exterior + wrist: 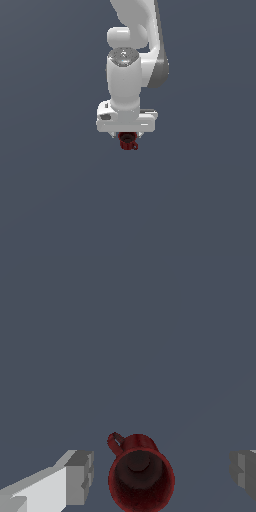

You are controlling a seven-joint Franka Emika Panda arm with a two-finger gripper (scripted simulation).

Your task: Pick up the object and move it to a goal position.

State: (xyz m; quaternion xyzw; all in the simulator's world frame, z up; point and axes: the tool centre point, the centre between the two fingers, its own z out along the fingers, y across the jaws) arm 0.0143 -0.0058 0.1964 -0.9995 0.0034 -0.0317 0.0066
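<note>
Gripper (pixel 162 473) fingers (pixel 80 476) sit closest to the wrist camera, spread wide with the mug (pixel 141 476) standing upright between them, clear daylight on both sides and no contact, so the jaws are open and holding nothing. From across the room, the mug (pixel 128 140) peeks out just below the white hand at the centre of the exterior frame, resting on the plain grey floor (pixel 50 200). That straddling stance looks to me like alignment for a squeeze across the cylinder, handle turned clear of either pad.

My target, a small dark red mug (pixel 141 476), stands upright, mouth open, loop handle to one side.
</note>
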